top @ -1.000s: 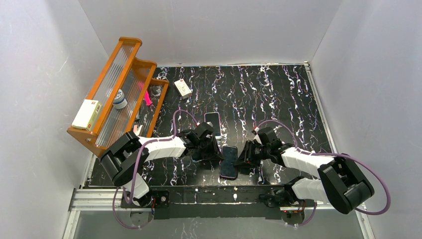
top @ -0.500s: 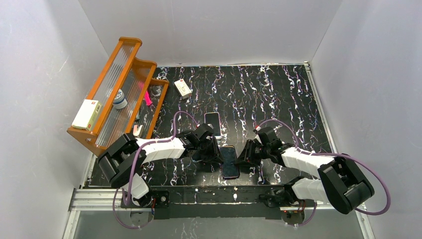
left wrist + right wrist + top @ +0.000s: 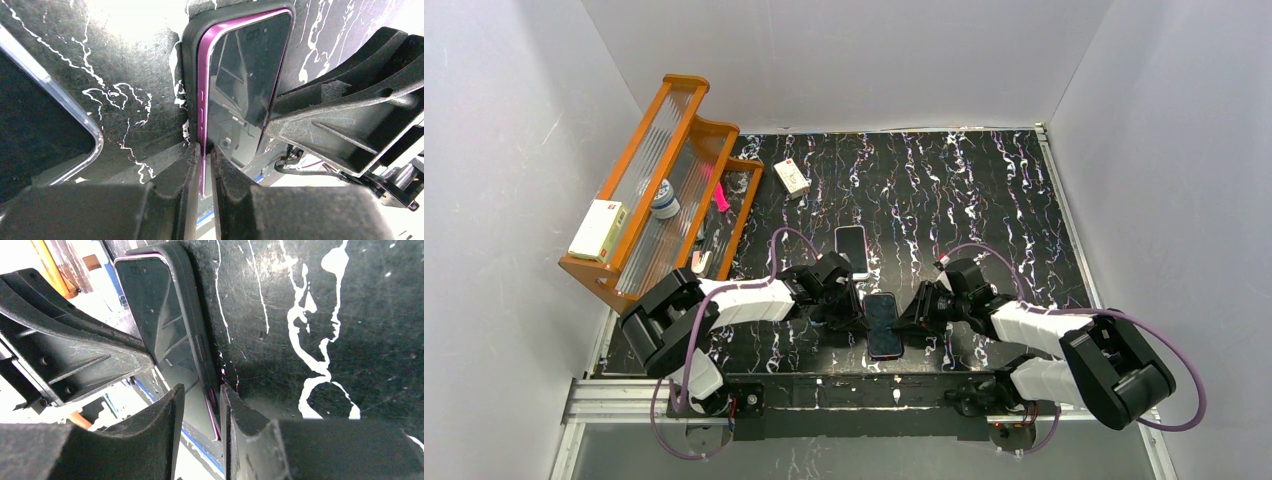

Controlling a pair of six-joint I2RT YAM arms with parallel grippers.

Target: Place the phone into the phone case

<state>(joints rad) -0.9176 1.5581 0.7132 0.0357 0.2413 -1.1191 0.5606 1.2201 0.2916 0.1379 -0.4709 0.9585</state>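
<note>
The phone, dark screen with a purple frame, lies near the table's front edge, partly set in a black case; the case wraps its far end and sides. My left gripper is shut on the phone's purple left edge, seen between the jaws in the left wrist view. My right gripper straddles the phone's right edge, where the case side shows. In the right wrist view its jaws stand a little apart; one finger is by the case edge and the other is over the screen.
A clear-rimmed flat case lies just behind the left gripper and shows in the left wrist view. A wooden rack with small items stands at the left. A small white box lies at the back. The table's front edge is just beyond the phone.
My left gripper has drawn slightly nearer, uncovering more of the clear-rimmed case. The right gripper shifted a little toward the front. The phone has barely moved.
</note>
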